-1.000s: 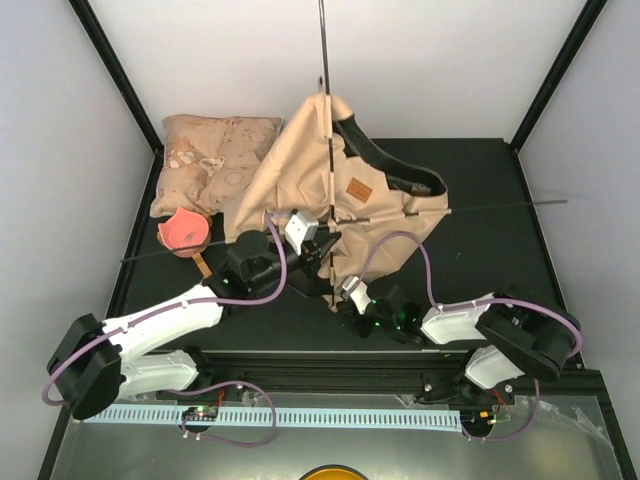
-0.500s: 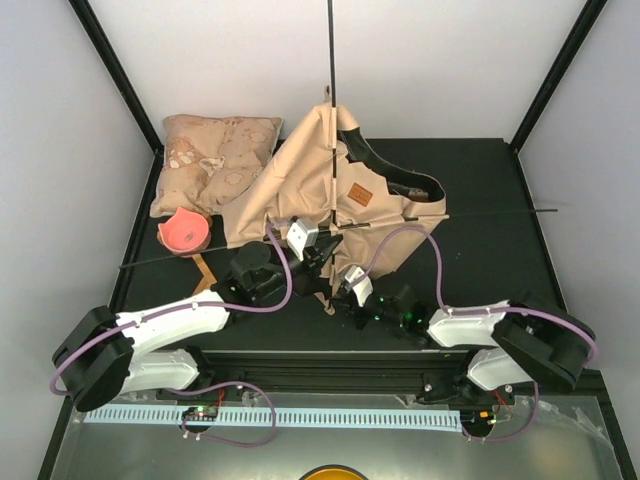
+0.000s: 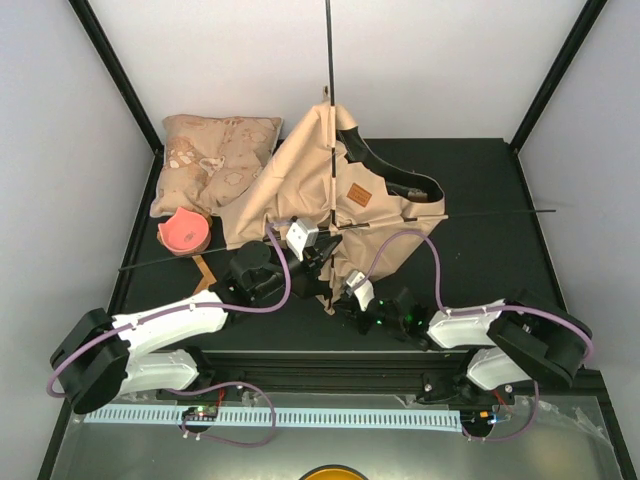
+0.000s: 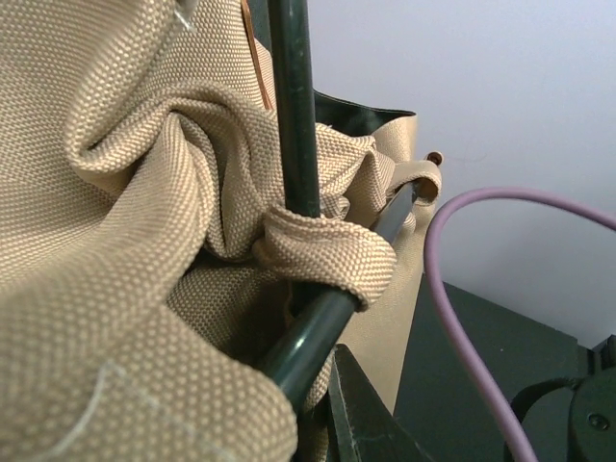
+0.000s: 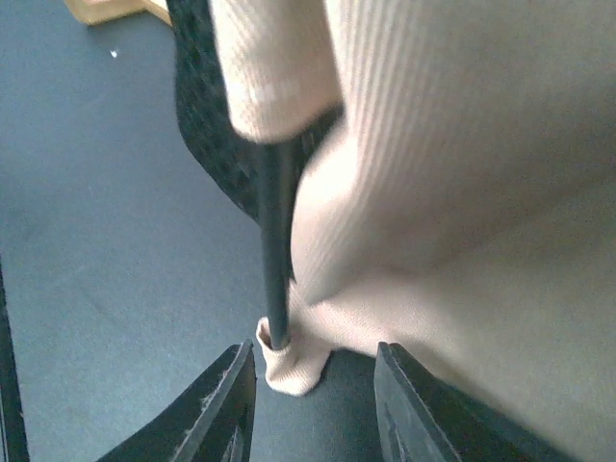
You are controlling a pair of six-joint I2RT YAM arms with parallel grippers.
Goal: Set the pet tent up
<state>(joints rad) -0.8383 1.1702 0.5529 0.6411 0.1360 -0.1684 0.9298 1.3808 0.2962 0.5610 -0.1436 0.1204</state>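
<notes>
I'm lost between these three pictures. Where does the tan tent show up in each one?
Top external: the pet tent lies mid-table, a crumpled heap just beyond both arms.
Left wrist: the pet tent fills the left and centre, close up, with a black pole through a loop.
Right wrist: the pet tent fills the upper right, blurred, one corner between the right gripper's parted fingers.
Shared landmark: the dark table beneath it.

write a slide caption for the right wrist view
Right gripper, jaws apart, straddles the black pole tip seated in a tan corner pocket of the pet tent
</notes>
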